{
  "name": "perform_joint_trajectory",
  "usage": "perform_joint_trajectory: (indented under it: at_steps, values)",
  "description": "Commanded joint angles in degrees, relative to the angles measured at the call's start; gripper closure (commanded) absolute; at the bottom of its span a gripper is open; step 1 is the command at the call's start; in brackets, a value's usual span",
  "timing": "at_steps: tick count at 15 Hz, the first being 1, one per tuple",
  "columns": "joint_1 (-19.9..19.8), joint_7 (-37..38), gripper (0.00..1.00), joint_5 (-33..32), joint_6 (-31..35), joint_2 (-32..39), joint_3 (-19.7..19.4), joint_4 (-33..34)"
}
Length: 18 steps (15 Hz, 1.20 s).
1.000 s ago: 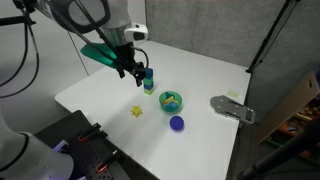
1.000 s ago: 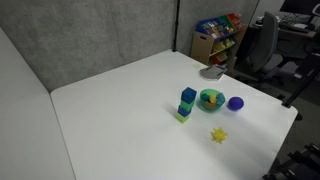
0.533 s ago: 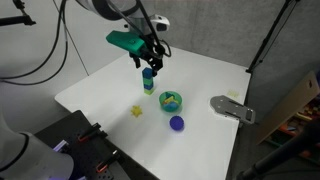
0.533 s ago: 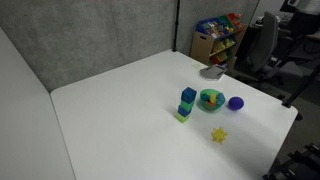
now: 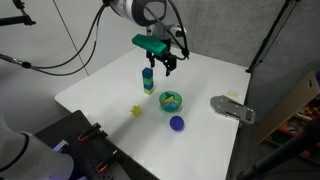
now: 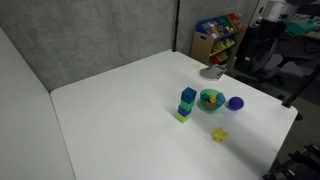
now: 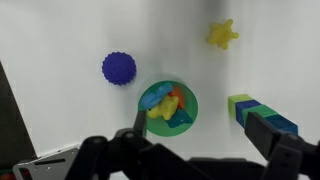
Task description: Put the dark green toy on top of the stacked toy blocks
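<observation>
The stacked toy blocks (image 5: 148,84) (image 6: 186,110) stand near the middle of the white table, blue over light green. A blue block sits on top, apart from the gripper. In the wrist view the stack (image 7: 248,106) lies at the right, its upper end hidden behind a finger. My gripper (image 5: 165,63) (image 7: 197,120) is open and empty. It hangs in the air above and beside the stack, over the bright green bowl.
The green bowl (image 5: 171,101) (image 6: 210,100) (image 7: 150,93) holds several small coloured toys, one of them teal. A dark blue ball (image 5: 177,123) (image 6: 236,103) (image 7: 119,68), a yellow star toy (image 5: 137,111) (image 6: 218,134) (image 7: 223,35) and a grey flat object (image 5: 232,108) lie nearby.
My gripper has come down a little and moved sideways past the stack toward the bowl. The stack, with a blue block on top, has not moved.
</observation>
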Motion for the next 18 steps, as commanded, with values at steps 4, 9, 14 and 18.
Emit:
perform_joint_trajectory:
  at_steps: [4,9,14,18]
  values:
    - [-1.14,1.34,0.0,0.6,2.02,11.82,1.97,7.17]
    - [-1.54,-1.95,0.0,-0.28,6.75,18.77,3.41,9.79]
    - [-2.45,-9.86,0.0,-4.68,13.53,24.76,4.52,13.62]
    - [-3.93,-16.88,0.0,-7.73,16.93,29.61,6.12,18.22]
